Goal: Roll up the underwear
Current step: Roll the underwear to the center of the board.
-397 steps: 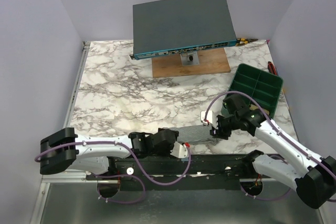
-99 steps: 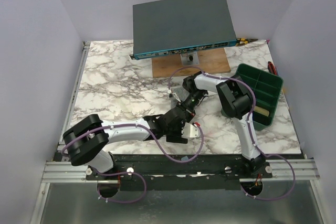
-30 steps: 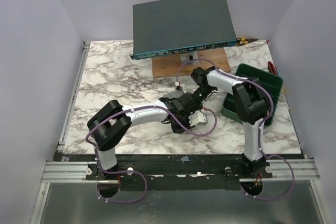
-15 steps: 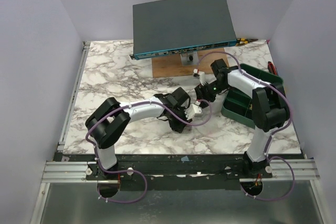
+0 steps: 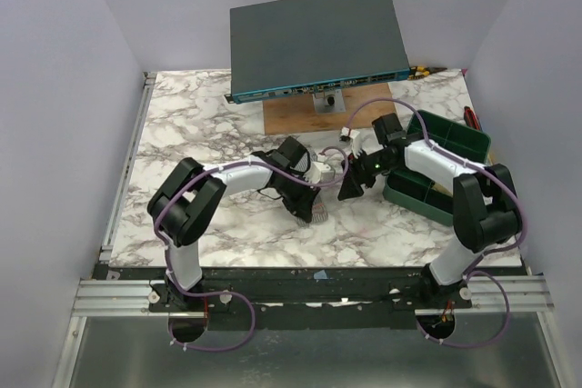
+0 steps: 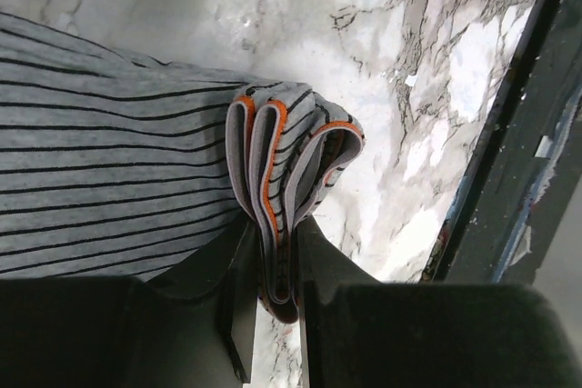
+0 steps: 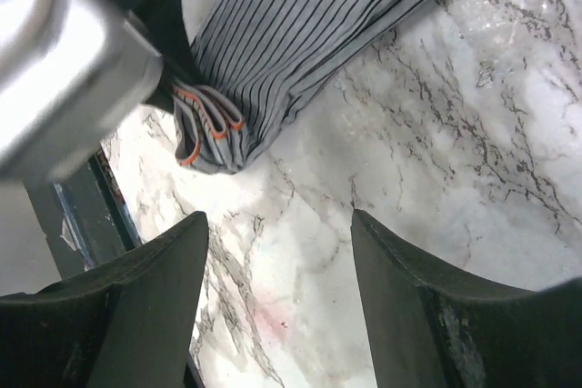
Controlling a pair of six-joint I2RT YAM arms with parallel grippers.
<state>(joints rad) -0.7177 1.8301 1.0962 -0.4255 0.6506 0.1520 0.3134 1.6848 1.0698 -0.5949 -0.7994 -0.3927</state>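
The underwear (image 6: 136, 179) is grey with thin black stripes and an orange-edged band. Its folded edge (image 6: 277, 147) stands in several layers between my left gripper's fingers (image 6: 341, 288), and my left gripper (image 6: 275, 265) is shut on it. From above, my left gripper (image 5: 305, 201) points down at mid-table, with a bit of the underwear (image 5: 315, 214) showing below it. My right gripper (image 5: 349, 190) hangs just to the right, open and empty. In the right wrist view, the right gripper (image 7: 277, 220) hovers over bare marble, with the underwear (image 7: 300, 34) ahead of it.
A green compartment bin (image 5: 443, 157) sits at the right edge, close behind my right arm. A dark grey network switch (image 5: 318, 38) stands on a wooden board (image 5: 332, 114) at the back. The table's black front rail (image 6: 523, 134) runs near the underwear's folded edge.
My left gripper has swung the pinched underwear toward the back. My right gripper has moved toward the back, opened a little wider, and come down beside the underwear.
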